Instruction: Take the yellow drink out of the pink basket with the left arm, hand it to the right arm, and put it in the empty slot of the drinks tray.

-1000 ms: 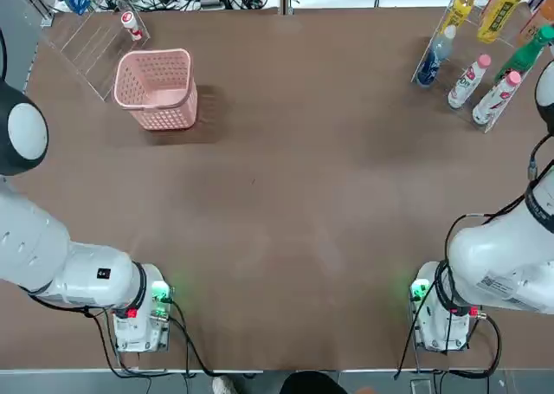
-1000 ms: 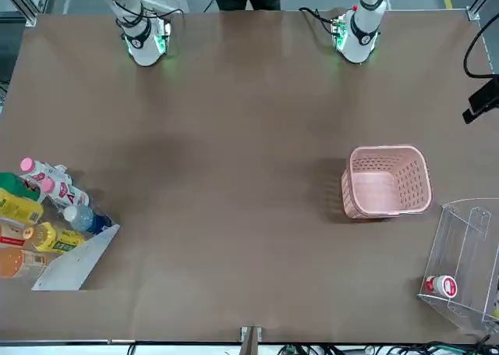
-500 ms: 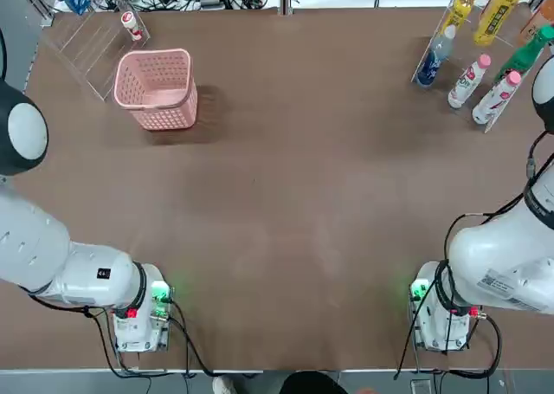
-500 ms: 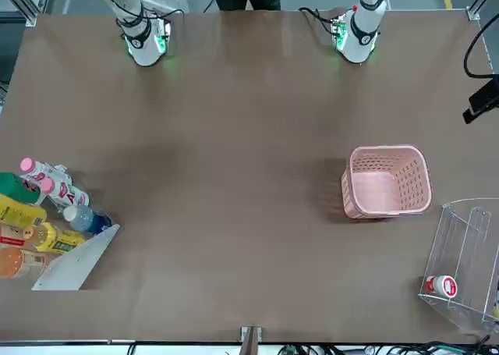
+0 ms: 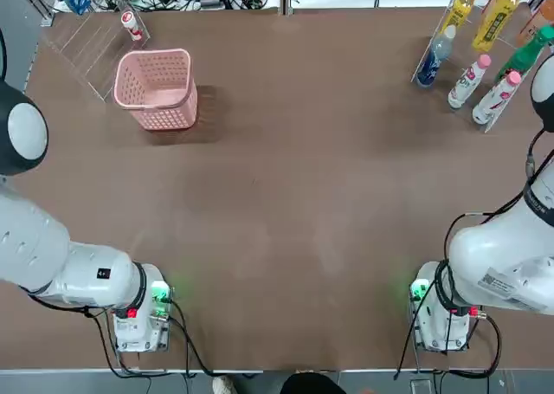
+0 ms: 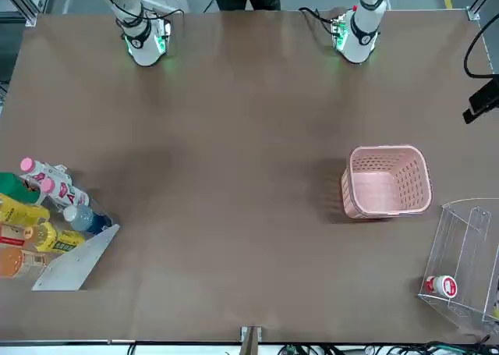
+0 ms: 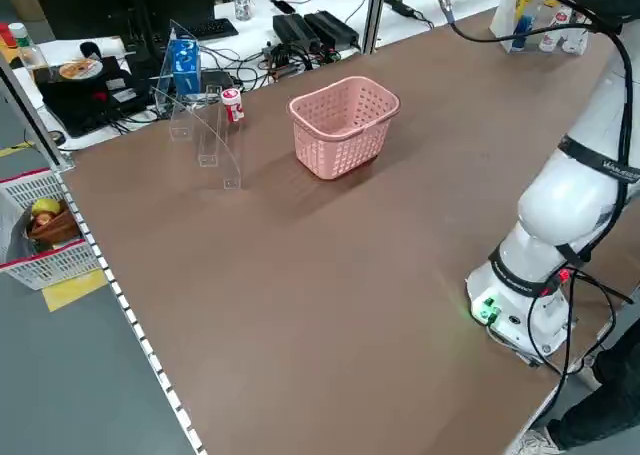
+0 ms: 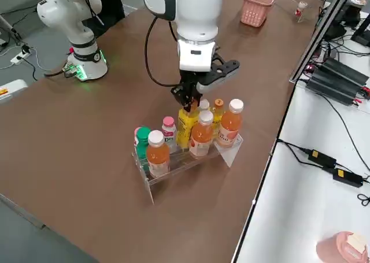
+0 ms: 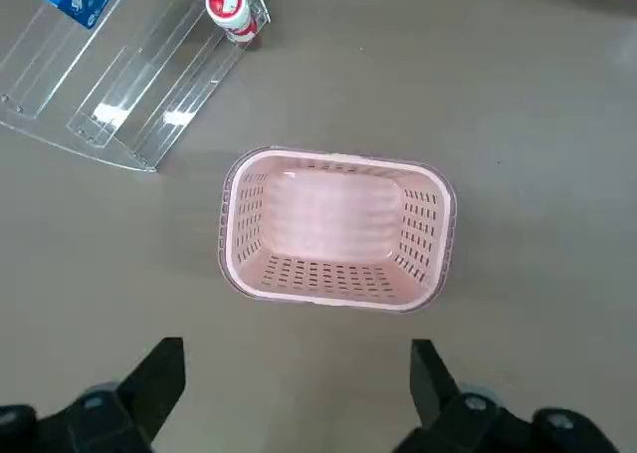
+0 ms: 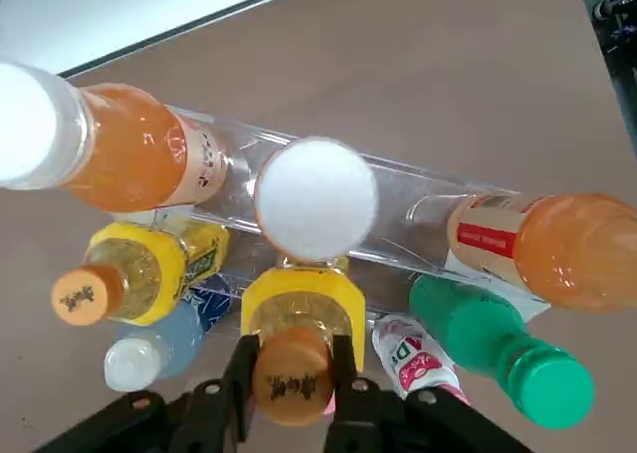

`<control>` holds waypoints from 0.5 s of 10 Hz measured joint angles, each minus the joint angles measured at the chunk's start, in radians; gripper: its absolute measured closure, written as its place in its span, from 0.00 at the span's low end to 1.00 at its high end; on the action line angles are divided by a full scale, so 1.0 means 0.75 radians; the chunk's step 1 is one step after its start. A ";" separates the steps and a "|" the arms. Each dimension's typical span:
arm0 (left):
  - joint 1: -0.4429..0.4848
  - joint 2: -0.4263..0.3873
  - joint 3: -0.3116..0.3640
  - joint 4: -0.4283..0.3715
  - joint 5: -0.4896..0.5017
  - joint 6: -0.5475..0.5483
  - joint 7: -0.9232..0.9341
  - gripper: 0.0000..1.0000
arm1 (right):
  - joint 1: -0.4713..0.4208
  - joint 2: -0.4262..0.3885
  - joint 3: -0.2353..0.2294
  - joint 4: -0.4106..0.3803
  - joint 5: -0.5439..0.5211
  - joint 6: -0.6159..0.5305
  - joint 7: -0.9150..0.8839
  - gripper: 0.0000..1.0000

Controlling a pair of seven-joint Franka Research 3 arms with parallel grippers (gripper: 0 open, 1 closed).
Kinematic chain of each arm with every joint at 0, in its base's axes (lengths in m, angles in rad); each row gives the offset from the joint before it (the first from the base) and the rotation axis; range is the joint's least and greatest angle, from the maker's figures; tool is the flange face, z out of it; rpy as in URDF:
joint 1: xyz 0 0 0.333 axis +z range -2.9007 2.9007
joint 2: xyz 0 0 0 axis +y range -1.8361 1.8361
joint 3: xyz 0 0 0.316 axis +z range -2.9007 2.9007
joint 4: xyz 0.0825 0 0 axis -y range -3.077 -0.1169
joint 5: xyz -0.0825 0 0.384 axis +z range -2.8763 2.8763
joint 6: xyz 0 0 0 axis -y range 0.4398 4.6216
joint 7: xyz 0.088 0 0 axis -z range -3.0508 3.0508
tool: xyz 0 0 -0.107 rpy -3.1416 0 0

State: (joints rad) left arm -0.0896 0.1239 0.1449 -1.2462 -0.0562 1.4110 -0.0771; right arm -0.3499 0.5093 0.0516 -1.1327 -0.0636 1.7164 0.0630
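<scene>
The yellow drink stands upright in the clear drinks tray among the other bottles. My right gripper is shut on its orange-yellow cap from above. In the right wrist view, the two fingers clamp that cap above the yellow label. The pink basket sits at the table's far left with nothing inside. My left gripper hovers open above it, apart from the basket.
Orange bottles, a green one and white pink-capped ones fill the other slots of the tray. A clear acrylic stand holding a small red-capped bottle stands behind the basket. Cables run along the far edge.
The yellow drink has sunk slightly into the tray with my right gripper still on it. The basket and the left arm have not moved.
</scene>
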 joint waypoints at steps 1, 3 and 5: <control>0.000 0.000 0.001 0.000 0.000 0.000 0.000 0.00 | -0.002 0.006 0.000 0.000 0.004 0.007 -0.012 0.66; 0.000 0.000 0.001 0.000 0.000 0.000 0.000 0.00 | -0.004 0.024 0.000 0.000 0.017 0.017 -0.016 0.66; 0.000 0.000 0.001 0.000 0.000 0.000 0.000 0.00 | -0.004 0.047 0.000 0.000 0.020 0.028 -0.017 0.66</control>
State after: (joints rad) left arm -0.0895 0.1239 0.1457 -1.2462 -0.0562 1.4110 -0.0771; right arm -0.3530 0.5444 0.0516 -1.1328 -0.0484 1.7371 0.0499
